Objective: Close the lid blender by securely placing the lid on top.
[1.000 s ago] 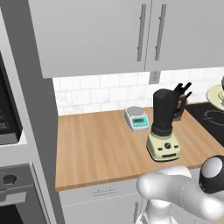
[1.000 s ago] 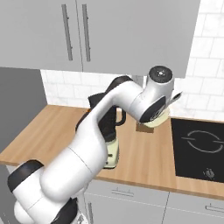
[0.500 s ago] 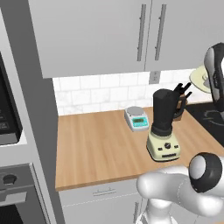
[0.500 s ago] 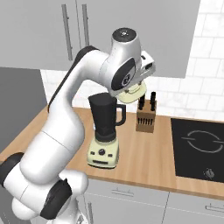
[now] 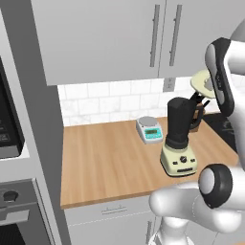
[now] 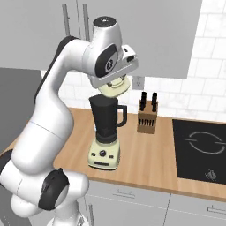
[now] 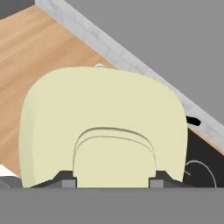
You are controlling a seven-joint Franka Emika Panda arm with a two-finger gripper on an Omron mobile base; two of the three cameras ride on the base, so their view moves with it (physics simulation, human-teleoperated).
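You have the lid (image 6: 115,87) clamped in the gripper (image 6: 118,82), held in the air at the centre of the right base view, tilted and just above the open rim of the blender (image 6: 105,132), not touching it. In the left base view the lid (image 5: 202,81) sits at the upper right, a little right of the dark jar of the blender (image 5: 179,139), which stands on the wooden counter (image 5: 105,158) at centre right. Look at the hand view: the cream lid (image 7: 105,127) covers most of the frame between the two dark fingertips (image 7: 64,178). A grey kitchen scale (image 5: 149,129) sits behind the blender near the tiled wall, and a knife block (image 6: 147,115) stands right of the jar, beside the black hob (image 6: 201,148)
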